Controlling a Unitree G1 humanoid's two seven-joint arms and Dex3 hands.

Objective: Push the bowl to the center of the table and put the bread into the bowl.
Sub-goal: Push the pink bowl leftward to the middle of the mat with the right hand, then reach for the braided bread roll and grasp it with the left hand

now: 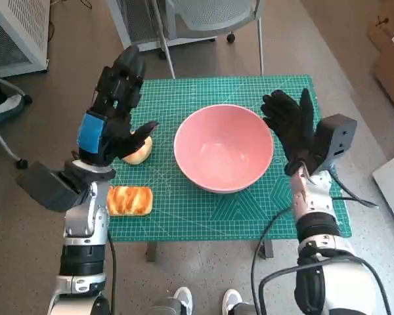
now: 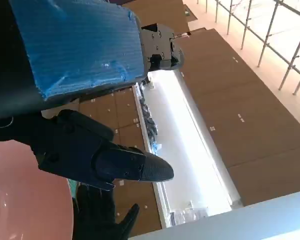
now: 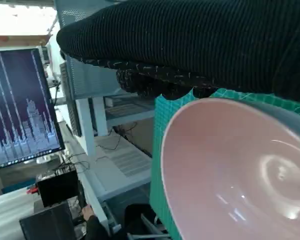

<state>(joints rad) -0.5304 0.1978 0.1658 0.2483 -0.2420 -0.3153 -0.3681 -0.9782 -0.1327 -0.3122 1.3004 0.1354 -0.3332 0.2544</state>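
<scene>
1. Near the middle of the green tabletop [image 1: 184, 223] stands the pink bowl [image 1: 223, 147], upright, with nothing inside it.
2. Left of the bowl lies a round pale bread roll [image 1: 139, 151], partly hidden behind the left hand [image 1: 111, 115].
3. Nearer the robot, close to the tabletop's near left edge, lies a second bread [image 1: 129, 200], a glazed golden pastry, apart from the roll and well apart from the bowl.
4. The left hand, with blue tape on its back, is raised over the left part of the tabletop; its fingers [image 1: 125, 75] reach toward the far side and its thumb points toward the bowl, high above the roll. The fingers are spread and hold nothing. The thumb does not touch the roll.
5. The right hand [image 1: 292, 125], in the black glove, stands just beside the bowl's right rim with its fingers wide apart and pointing away from the robot; it holds nothing. From the head view it seems to be at the rim, but contact is not clear.
6. From the right wrist view the glove [image 3: 200, 45] lies close above the bowl's rim [image 3: 162, 150], with the green mat showing behind.
7. Beyond the far edge stand the white legs of a chair [image 1: 213, 26] on the floor; a dark screen [image 3: 22, 105] with pale vertical streaks shows in the right wrist view.
</scene>
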